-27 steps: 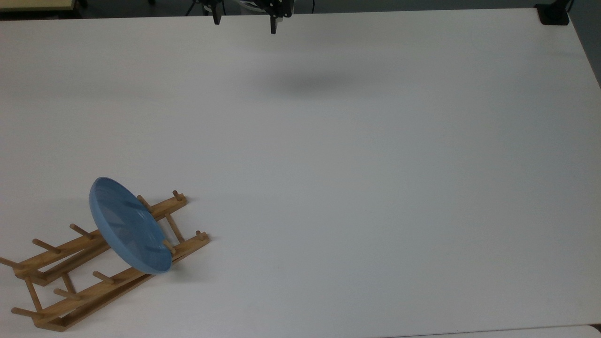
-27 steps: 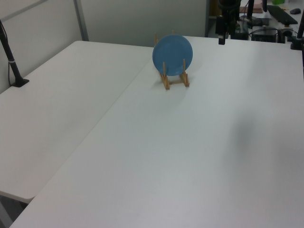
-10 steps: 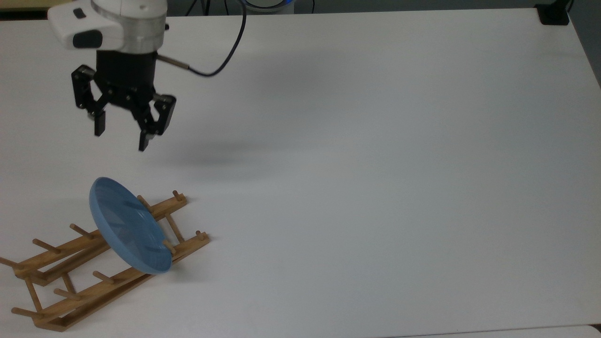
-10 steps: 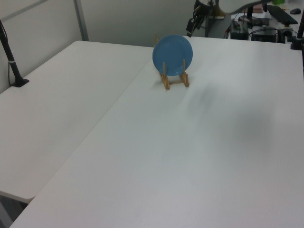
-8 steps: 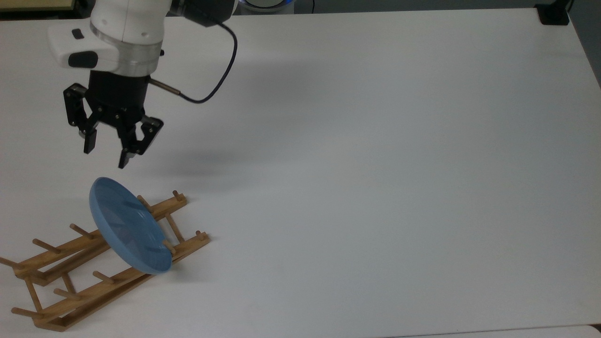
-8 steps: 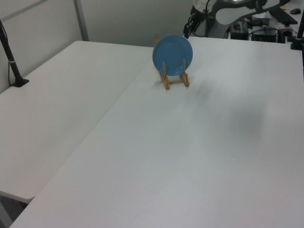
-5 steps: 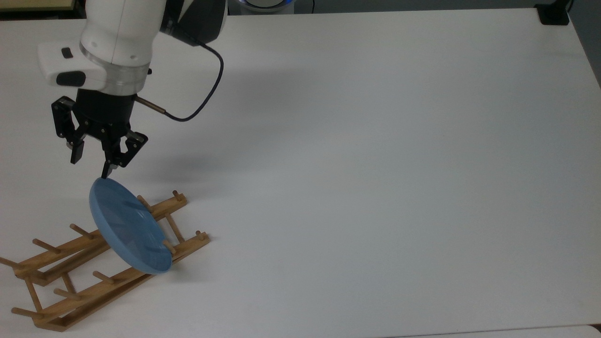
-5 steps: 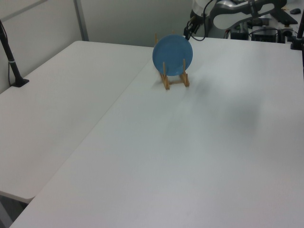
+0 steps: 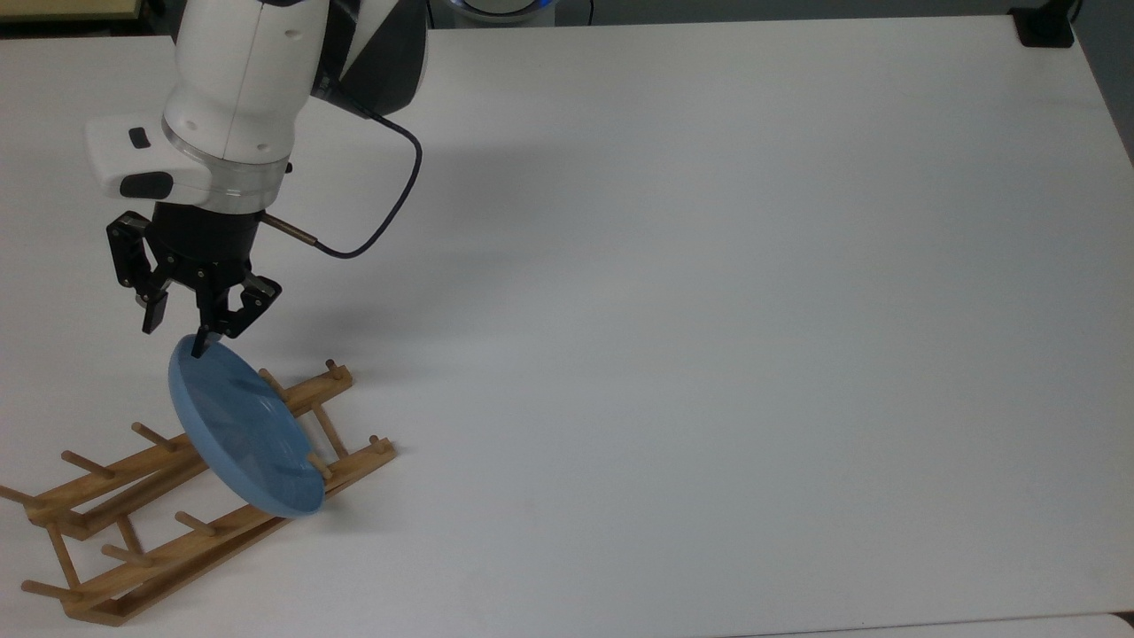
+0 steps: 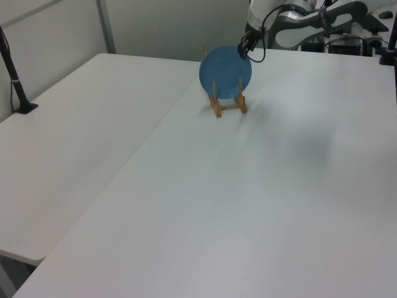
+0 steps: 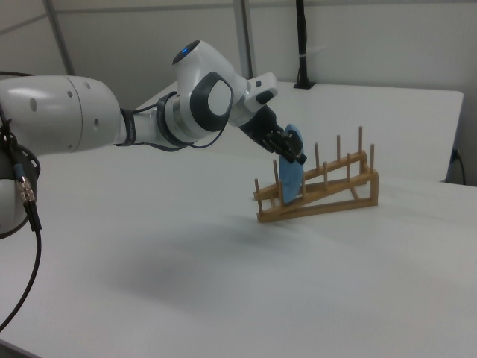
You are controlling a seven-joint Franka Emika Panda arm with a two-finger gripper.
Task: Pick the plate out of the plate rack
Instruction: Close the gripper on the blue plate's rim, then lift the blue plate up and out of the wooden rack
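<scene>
Black two-finger gripper (image 9: 177, 341) half open, straddling top rim of round light-blue plate (image 9: 244, 430) standing in light-brown wooden plate rack (image 9: 177, 509).

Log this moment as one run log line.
phase: reach | pincer: half open, straddling top rim | plate: upright in plate rack | grasp: not yet

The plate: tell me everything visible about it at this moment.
The plate is round, shallow and plain light blue with a raised rim, plastic-looking. It stands on edge near one end of the wooden plate rack, leaning between upright pegs. The half-open pincer is at its top rim, fingers on either side; whether they touch it is unclear.
</scene>
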